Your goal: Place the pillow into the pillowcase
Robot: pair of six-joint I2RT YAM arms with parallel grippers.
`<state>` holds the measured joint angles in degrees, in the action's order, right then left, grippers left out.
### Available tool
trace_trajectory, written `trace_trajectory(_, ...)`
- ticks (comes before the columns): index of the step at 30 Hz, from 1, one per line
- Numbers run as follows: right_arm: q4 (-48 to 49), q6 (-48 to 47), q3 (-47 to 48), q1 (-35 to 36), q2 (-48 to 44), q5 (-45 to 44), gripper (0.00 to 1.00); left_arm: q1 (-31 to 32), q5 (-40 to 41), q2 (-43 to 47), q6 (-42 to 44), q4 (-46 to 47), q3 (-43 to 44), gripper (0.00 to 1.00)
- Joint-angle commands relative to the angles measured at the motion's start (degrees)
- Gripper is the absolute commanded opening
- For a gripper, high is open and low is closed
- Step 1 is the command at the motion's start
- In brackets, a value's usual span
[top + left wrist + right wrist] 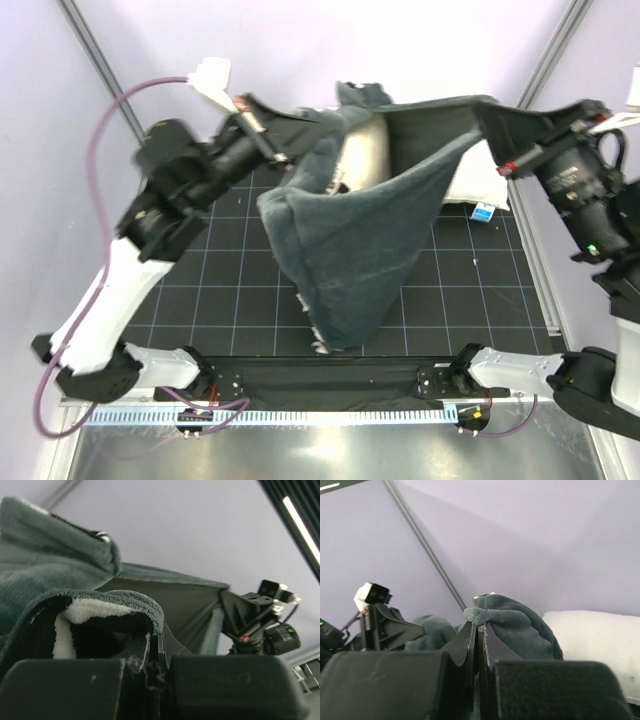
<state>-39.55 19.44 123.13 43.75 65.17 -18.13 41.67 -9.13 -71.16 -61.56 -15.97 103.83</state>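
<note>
Up close in both wrist views it's the same story: jaws squeezed tight on a plush grey hem. The left gripper (159, 647) is clamped on one corner of the pillowcase (360, 250), and the right gripper (480, 632) is clamped on the other. It hangs between them above the black grid mat (240, 290), with the mouth stretched along the far side and the closed end sagging toward the near edge.

The pillowcase (366, 150) shows a cream patch in that mouth, far middle. The pillow isn't in yet. The plain white pillow (470, 185) sits far right behind it all.

Worries: those are thin pinches on soft plush, so a hard shake could pull a corner free and drop that side. And if the mouth tips toward the far side, the pillow could be hard to get in.
</note>
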Motion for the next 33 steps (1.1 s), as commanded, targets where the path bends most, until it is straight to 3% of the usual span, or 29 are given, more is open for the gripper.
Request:
trace_trajectory(1, 10.5, -4.2, 0.6, -0.2, -2.8, -5.0, 0.04, 2.9, -4.1, -3.7, -1.7, 7.5, 4.9, 0.00)
trace_trajectory(4, 9.9, -4.5, 2.9, -0.2, -1.5, -2.8, 0.04, 3.2, -4.4, -5.0, -1.8, 7.4, 6.7, 0.00)
trace_trajectory(8, 5.2, -2.9, 8.9, -0.2, 4.0, 2.5, 0.04, 1.9, 7.8, -0.7, 4.6, -1.9, 10.5, 0.00)
trace_trajectory(10, 6.4, -1.7, 7.1, -0.2, 5.3, 4.8, 0.04, 0.3, 14.1, 1.4, 7.5, -6.1, 11.7, 0.00)
trace_trajectory(11, 7.3, -0.4, 5.8, -0.2, 6.4, 7.3, 0.04, 0.3, 21.4, 3.7, 11.9, -9.8, 13.5, 0.01)
trace_trajectory(15, 12.6, 5.1, 0.0, -0.2, 12.0, 16.4, 0.04, 0.3, 36.8, 9.7, 24.3, -12.2, 15.1, 0.00)
trace_trajectory(18, 18.3, 10.7, 1.7, -0.1, 19.3, 26.7, 0.04, 0.3, 41.3, 12.4, 35.3, -6.7, 15.5, 0.00)
trace_trajectory(20, 21.6, 13.3, 5.9, 0.6, 24.1, 30.0, 0.04, 0.3, 39.8, 14.5, 40.8, -1.1, 15.6, 0.01)
trace_trajectory(22, 21.5, 16.1, 17.2, 0.9, 31.6, 33.4, 0.04, 0.3, 36.9, 14.0, 45.5, 5.8, 17.9, 0.01)
trace_trajectory(24, 22.0, 17.7, 25.7, 0.6, 35.4, 34.3, 0.04, 0.3, 33.8, 10.8, 47.0, 4.5, 23.8, 0.00)
trace_trajectory(26, 25.0, 19.8, 25.1, -1.3, 34.4, 36.4, 0.04, 0.3, 26.6, 4.7, 45.9, 3.1, 32.0, 0.00)
trace_trajectory(28, 31.2, 26.3, 15.4, -7.4, 29.4, 41.7, 0.04, 0.2, 16.2, 1.7, 40.9, 5.9, 31.2, 0.00)
trace_trajectory(31, 38.1, 28.7, -4.9, -13.9, 20.1, 44.1, 0.04, 0.2, 7.6, 0.4, 32.8, 12.2, 20.4, 0.00)
trace_trajectory(33, 39.2, 27.9, -20.1, -17.3, 15.5, 44.2, 0.04, 1.8, 3.2, -0.1, 27.1, 17.6, 6.6, 0.00)
